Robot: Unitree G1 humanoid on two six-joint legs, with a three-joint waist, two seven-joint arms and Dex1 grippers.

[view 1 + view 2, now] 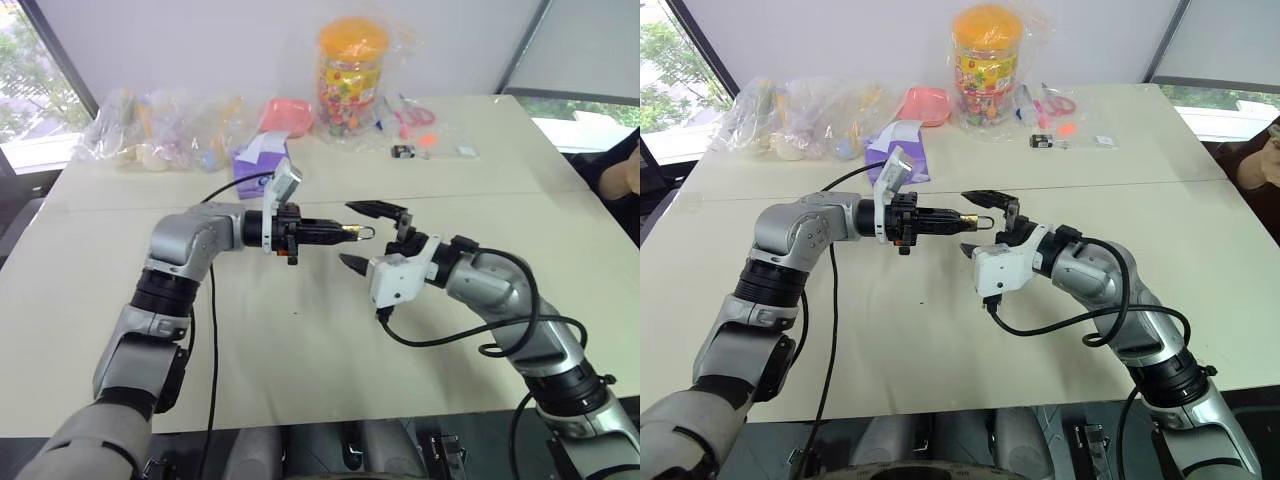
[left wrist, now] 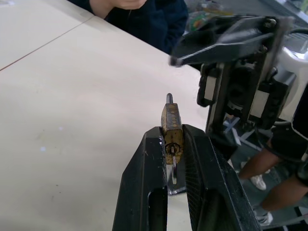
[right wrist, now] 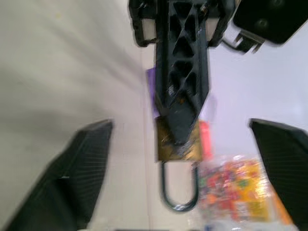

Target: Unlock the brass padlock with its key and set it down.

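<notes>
Two grippers mid-frame above pale table (image 1: 300,360): left gripper (image 1: 345,233) pinching brass padlock (image 1: 353,233), right gripper (image 1: 372,238) spread wide just beside it. Beyond, clear bags (image 1: 160,135) upper left, candy jar (image 1: 352,75) top centre, windows at both upper corners.

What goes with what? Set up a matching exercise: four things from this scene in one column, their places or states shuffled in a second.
Column one:
1. brass padlock
2. left tool
3. right tool
4. candy jar

Column two:
A. open, fingers spread beside the lock
B. far edge of the table, inside a clear bag
C. pinched in the air above the table
D. shut on the lock

Pairs: 1-C, 2-D, 3-A, 4-B
</notes>
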